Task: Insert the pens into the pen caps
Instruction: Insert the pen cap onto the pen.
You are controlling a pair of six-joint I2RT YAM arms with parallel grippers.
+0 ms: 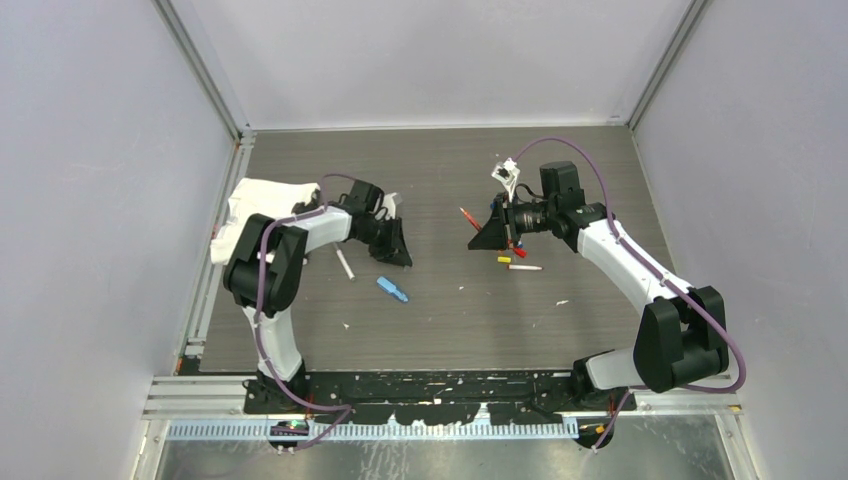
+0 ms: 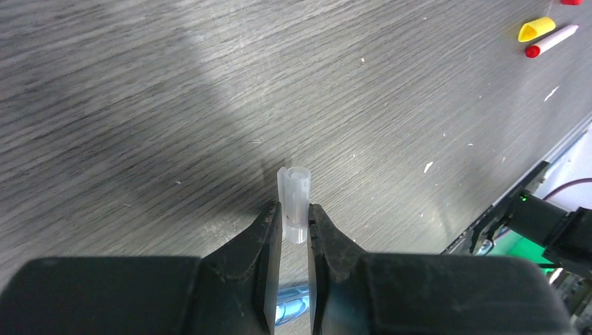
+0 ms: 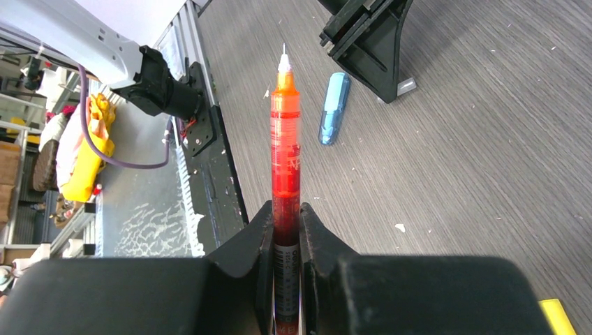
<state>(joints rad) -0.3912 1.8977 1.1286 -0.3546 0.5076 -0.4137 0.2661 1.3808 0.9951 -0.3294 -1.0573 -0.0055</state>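
- Pens, three counted: a red pen (image 3: 285, 139) clamped in the closed right tool (image 3: 285, 216), its long axis running straight up the wrist frame with the fine tip uppermost.
- One white pen (image 1: 344, 263) lies left of centre on the counter (image 1: 450, 330), slanting from upper left to lower right.
- One red-ended pen (image 1: 524, 267) lies right of centre, running left to right.
- Caps, at least three counted: a clear cap (image 2: 294, 199) pinched upright in the left tool (image 2: 294, 209), and a yellow cap (image 1: 504, 259) just beside the red-ended pen, with a red cap close by.
- Blue oblong piece (image 1: 392, 289), one, at centre.
- White cloth (image 1: 265, 200), one, at far left.
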